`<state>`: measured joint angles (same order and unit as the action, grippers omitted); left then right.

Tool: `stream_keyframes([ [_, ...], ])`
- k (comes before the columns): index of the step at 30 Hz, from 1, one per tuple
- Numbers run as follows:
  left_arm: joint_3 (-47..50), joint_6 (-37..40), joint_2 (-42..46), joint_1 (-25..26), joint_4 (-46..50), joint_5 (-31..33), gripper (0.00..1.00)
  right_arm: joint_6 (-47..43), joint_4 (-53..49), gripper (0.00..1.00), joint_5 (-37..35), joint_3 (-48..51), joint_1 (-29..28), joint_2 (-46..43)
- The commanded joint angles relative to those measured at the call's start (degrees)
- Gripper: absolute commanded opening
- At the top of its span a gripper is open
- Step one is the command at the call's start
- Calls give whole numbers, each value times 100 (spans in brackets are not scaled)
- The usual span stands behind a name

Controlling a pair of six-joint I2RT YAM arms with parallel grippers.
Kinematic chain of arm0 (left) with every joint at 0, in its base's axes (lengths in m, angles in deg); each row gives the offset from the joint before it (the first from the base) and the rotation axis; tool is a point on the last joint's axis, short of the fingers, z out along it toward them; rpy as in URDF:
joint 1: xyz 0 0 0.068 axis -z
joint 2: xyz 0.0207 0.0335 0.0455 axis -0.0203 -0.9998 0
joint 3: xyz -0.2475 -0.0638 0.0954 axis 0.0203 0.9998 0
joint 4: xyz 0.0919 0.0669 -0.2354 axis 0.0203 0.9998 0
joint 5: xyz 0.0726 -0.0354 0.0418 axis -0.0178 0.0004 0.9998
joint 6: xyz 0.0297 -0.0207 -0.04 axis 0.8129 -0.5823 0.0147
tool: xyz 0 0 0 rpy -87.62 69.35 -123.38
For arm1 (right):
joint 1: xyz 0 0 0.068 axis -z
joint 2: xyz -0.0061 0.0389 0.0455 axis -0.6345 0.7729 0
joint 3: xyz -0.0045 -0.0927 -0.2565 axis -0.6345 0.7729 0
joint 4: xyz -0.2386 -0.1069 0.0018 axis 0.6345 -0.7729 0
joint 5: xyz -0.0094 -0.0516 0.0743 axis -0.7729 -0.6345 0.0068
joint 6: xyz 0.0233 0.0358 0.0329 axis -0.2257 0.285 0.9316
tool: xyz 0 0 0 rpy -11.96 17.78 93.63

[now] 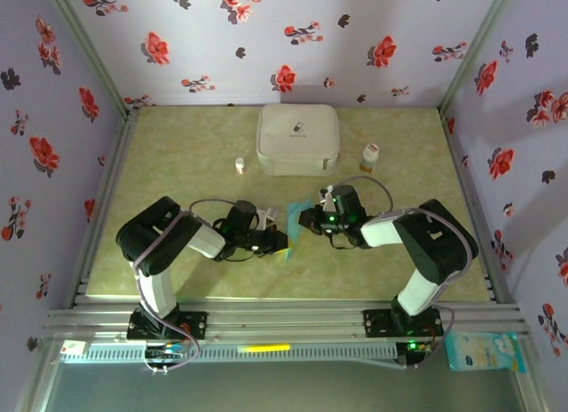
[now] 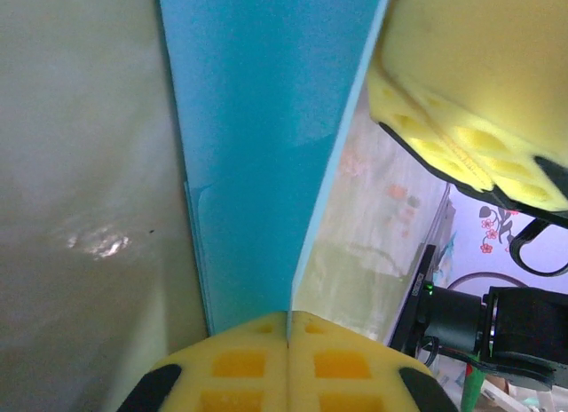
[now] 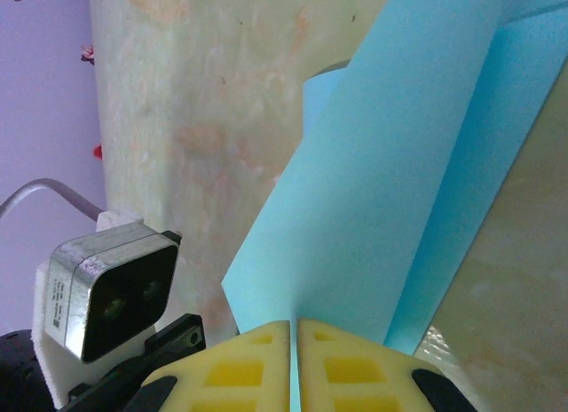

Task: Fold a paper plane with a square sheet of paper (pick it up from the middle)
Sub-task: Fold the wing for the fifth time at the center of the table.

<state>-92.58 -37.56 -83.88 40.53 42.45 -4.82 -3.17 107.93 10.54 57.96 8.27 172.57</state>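
Note:
The light blue square sheet of paper (image 1: 294, 211) is held up off the table between my two arms, folded so that overlapping layers show. My left gripper (image 1: 284, 241) is shut on its near edge. In the left wrist view its yellow pads (image 2: 257, 363) pinch the thin edge of the sheet (image 2: 257, 119), which rises away from them. My right gripper (image 1: 305, 222) is not quite shut on the other side. In the right wrist view the paper (image 3: 390, 181) runs straight into the slit between the pads (image 3: 244, 372). The two grippers almost touch.
A white rounded case (image 1: 297, 138) lies at the back middle of the green table (image 1: 177, 163). A small bottle (image 1: 370, 156) stands to its right and a tiny white pot (image 1: 240, 164) to its left. Flowered walls close three sides.

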Motion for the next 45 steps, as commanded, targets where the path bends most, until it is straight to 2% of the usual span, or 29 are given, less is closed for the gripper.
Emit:
stream_keyframes([
  [1,142,-108,-232,-109,214,130,0,-69,164,10,199,-108,35,80],
  [9,143,-231,-324,-163,359,154,0,198,658,10,385,-199,26,466],
  [27,220,-382,-427,-274,398,191,0,118,368,11,137,-334,26,702],
  [33,233,-390,-497,-293,397,222,0,25,25,11,104,-462,18,773],
  [45,255,-433,-556,-306,366,253,0,-392,-1403,11,-303,-896,-96,882],
])
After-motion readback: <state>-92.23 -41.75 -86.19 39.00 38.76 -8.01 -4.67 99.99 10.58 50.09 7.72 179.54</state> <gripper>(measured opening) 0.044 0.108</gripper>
